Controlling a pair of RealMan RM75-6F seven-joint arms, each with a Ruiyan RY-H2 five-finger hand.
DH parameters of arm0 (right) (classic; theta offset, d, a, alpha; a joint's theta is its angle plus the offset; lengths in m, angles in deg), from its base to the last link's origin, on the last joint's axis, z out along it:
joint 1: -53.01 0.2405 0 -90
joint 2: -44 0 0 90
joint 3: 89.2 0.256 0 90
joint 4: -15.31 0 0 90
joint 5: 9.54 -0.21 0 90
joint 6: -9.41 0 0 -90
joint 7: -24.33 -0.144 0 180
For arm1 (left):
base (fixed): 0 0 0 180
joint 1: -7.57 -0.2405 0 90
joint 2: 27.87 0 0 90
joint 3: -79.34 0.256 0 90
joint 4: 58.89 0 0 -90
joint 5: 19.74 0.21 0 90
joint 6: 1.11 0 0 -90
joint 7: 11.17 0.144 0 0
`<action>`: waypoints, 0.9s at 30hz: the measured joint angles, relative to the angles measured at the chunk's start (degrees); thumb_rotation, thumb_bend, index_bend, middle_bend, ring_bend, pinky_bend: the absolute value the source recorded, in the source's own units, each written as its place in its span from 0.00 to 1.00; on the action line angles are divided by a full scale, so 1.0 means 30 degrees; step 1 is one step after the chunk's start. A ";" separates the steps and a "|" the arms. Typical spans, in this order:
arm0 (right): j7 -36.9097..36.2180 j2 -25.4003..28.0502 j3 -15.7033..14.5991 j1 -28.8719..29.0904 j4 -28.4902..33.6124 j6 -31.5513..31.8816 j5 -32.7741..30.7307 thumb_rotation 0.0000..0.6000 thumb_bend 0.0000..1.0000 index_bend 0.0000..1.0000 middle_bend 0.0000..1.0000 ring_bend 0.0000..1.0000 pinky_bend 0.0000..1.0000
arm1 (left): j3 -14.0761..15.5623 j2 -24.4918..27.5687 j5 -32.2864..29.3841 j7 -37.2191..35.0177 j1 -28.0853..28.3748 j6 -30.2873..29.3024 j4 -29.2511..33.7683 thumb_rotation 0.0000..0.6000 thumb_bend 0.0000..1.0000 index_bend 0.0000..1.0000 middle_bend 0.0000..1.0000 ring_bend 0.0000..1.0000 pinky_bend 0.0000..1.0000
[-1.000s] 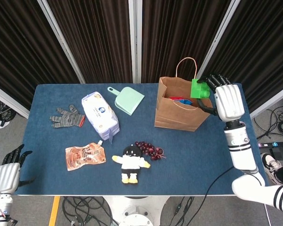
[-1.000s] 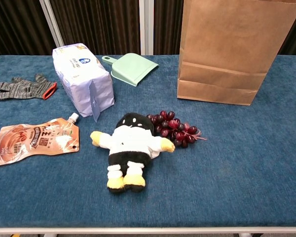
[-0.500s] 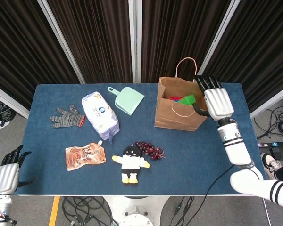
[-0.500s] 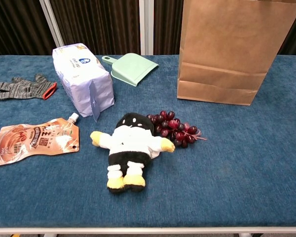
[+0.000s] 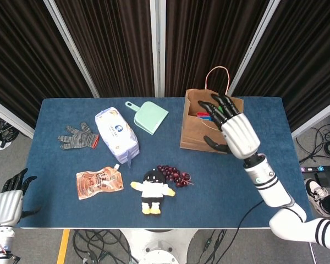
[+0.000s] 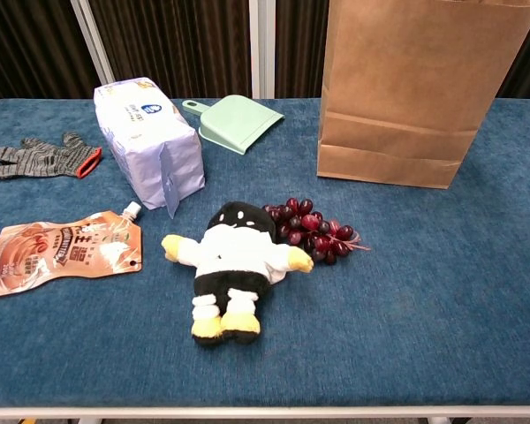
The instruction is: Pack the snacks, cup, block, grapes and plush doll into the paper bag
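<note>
The brown paper bag (image 5: 197, 136) (image 6: 406, 97) stands upright at the back right of the blue table. My right hand (image 5: 234, 132) hovers over its open mouth with fingers spread and nothing in its grasp. A sliver of the green block (image 5: 219, 110) shows between those fingers, inside the bag beside something red (image 5: 200, 115). The plush doll (image 5: 152, 190) (image 6: 234, 265) lies on its back mid-table, with the dark red grapes (image 5: 175, 174) (image 6: 314, 231) touching its right side. An orange snack pouch (image 5: 99, 181) (image 6: 57, 252) lies flat on the left. My left hand (image 5: 8, 201) hangs open off the table's front left corner.
A lavender soft pack (image 5: 117, 135) (image 6: 150, 146) lies left of centre. A mint dustpan (image 5: 150, 117) (image 6: 238, 122) sits behind it, and a grey knit glove (image 5: 78, 137) (image 6: 44, 157) lies at the far left. Dark curtains close off the back.
My right hand carried the green block from the bag's right rim over its mouth, let it go inside, and now spreads its fingers above the opening. The left hand has barely moved.
</note>
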 measured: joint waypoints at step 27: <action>0.7097 -0.5254 -0.3484 0.1951 -0.2373 -0.8667 -0.4695 1.00 0.11 0.07 0.19 0.05 0.23 | 0.0088 -0.0173 -0.0210 -0.0469 -0.0156 0.0140 -0.0408 1.00 0.12 0.27 0.16 0.11 0.13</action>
